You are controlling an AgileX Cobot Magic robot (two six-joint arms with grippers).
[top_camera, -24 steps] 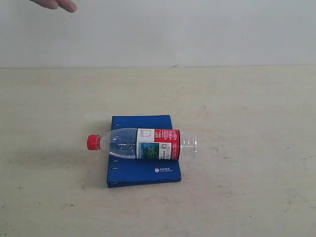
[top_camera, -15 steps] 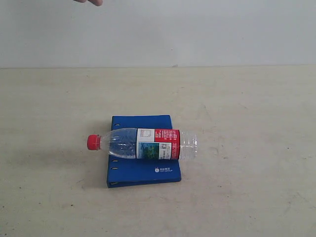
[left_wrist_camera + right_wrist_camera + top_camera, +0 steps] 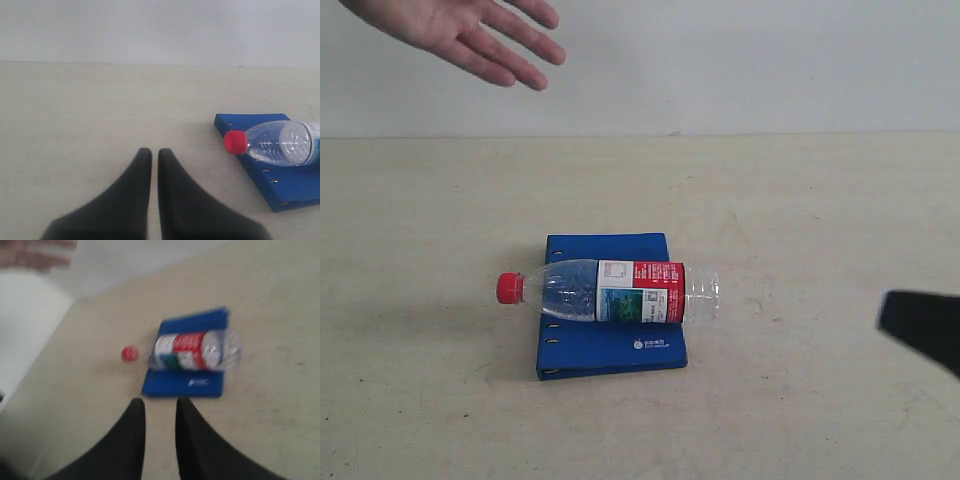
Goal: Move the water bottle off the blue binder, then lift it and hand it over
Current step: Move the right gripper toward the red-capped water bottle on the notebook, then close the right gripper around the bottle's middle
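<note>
At the left claw [image 3: 154,152], two black fingers sit pressed almost together with only a sliver of light between them. They hold nothing and hang well above the pale, scuffed table [image 3: 75,110]. The right claw [image 3: 159,405] has its fingers a little way apart and is just as empty. Its own camera is blurred, and from across the room it shows only as a dark shape at the right edge, well apart from anything it might grasp.

Further out lies the small clear plastic water bottle [image 3: 620,291] with its red, white and green-blue label. It rests on its side across the flat royal-blue ring binder, the blue binder [image 3: 610,352]. The bottle's red screw cap [image 3: 509,288] hangs past the binder's slotted edge, and its base pokes past the opposite edge.

Beyond that, up at the far left, an open human hand [image 3: 460,30] is spread against the pale wall.

To my eye the job has not begun. The bottle is on the binder, untouched, so the shifting, the lifting and the handing over are all left to do.

By my count there are two claws, one bottle, one binder and one hand.
</note>
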